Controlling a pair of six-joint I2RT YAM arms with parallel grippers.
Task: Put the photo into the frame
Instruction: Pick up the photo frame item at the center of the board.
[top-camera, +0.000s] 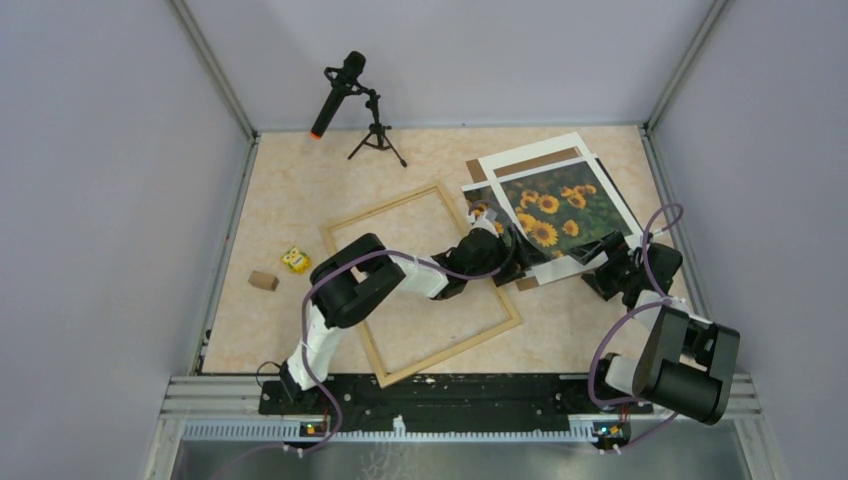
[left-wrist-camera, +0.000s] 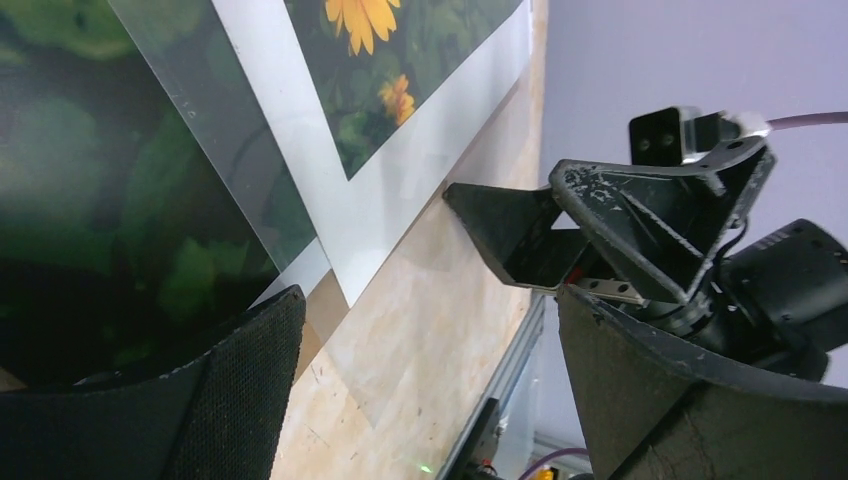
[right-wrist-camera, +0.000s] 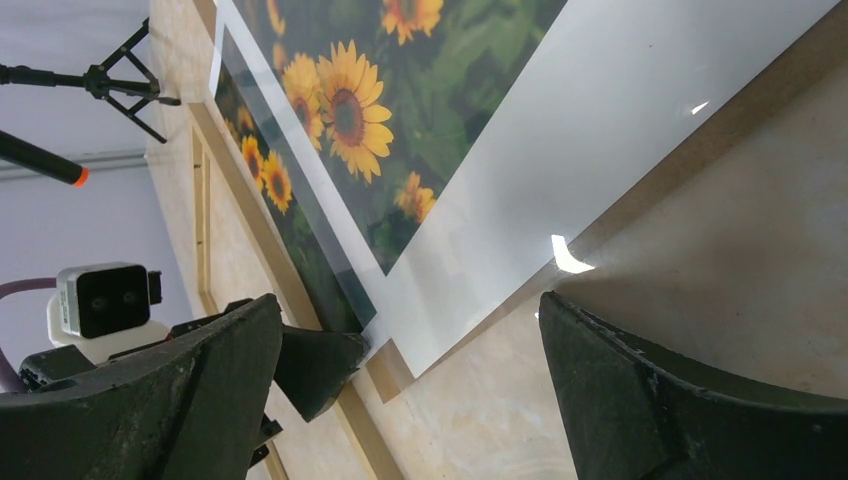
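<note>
The frame of light wood rails lies flat at mid-table; one rail shows in the right wrist view. The sunflower photo lies to its right in a stack, under a white mat with a cutout and over a brown backing board. The photo's left edge sticks out past the mat. My left gripper is open and empty at the stack's near-left edge. My right gripper is open and empty at the stack's near corner. A clear sheet covers part of the stack.
A telescope on a small tripod stands at the back left. A small yellow object and a brown block lie left of the frame. Walls close the table on three sides.
</note>
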